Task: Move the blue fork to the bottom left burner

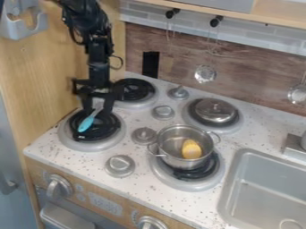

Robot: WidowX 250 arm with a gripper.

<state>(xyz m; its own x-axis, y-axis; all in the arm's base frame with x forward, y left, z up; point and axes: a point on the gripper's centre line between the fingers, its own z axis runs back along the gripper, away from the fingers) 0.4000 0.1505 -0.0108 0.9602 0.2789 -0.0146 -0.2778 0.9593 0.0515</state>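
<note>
Looks nearly done, with the blue fork [87, 123] at the bottom left burner [106, 128], between parted jaws seemingly gripping nothing, and probably needs only a lift clear.

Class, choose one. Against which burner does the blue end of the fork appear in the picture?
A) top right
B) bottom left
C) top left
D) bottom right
B: the fork's blue end shows against the black coil of the bottom left burner, just below the tool, while the metal pot is at the bottom right one.
</note>
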